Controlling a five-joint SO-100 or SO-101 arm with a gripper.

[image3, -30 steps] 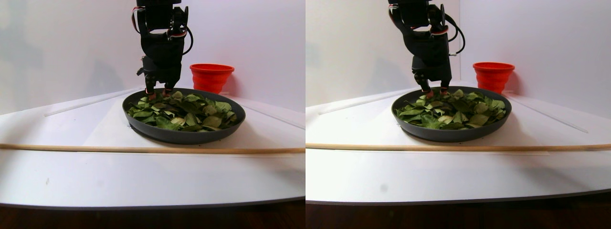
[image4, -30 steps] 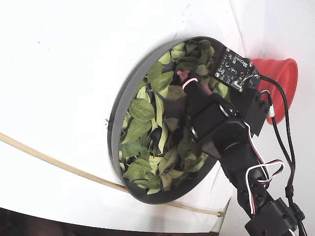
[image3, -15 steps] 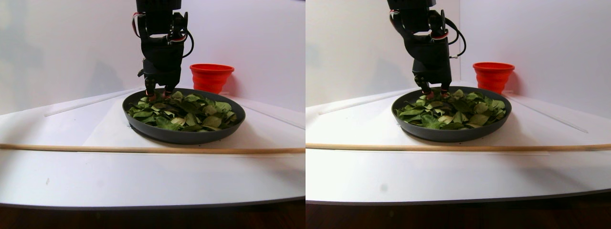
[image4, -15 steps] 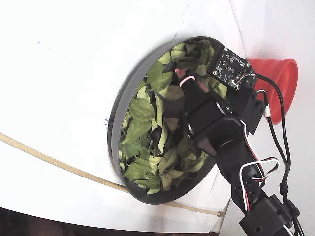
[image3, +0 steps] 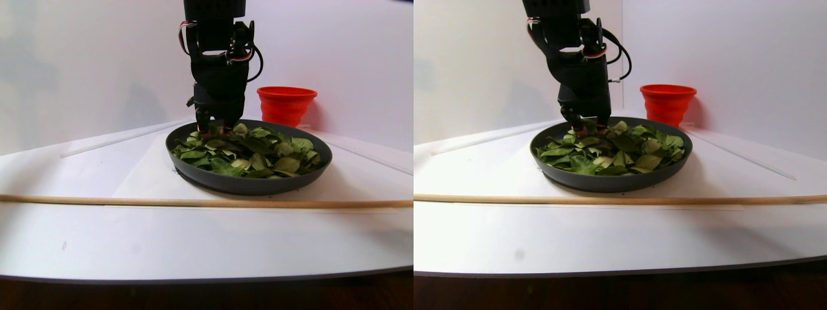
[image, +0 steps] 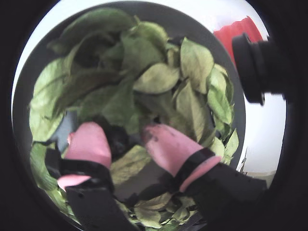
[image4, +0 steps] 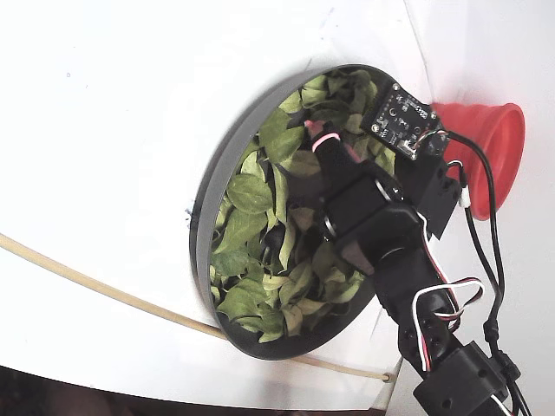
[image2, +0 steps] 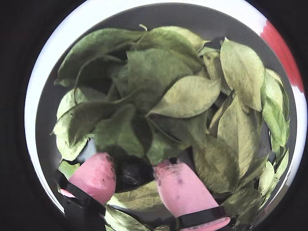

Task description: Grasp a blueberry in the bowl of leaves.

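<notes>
The dark grey bowl (image2: 48, 115) is full of green leaves (image2: 187, 96); it also shows in the stereo pair view (image3: 249, 185) and the fixed view (image4: 204, 217). A dark blueberry (image2: 129, 175) lies among the leaves in from the bowl's edge, and it also shows in a wrist view (image: 118, 139). My gripper (image2: 134, 166) is down in the leaves with its pink fingertips (image2: 94, 175) on either side of the berry. The left finger is against the berry, and the right finger (image: 168, 147) stands slightly apart. The jaws are open around it. The gripper sits at the bowl's back in the stereo pair view (image3: 213, 129).
A red ribbed cup (image3: 286, 103) stands just behind the bowl, close to the arm (image4: 486, 156). A thin wooden stick (image3: 194, 202) lies across the white table in front of the bowl. White walls stand behind.
</notes>
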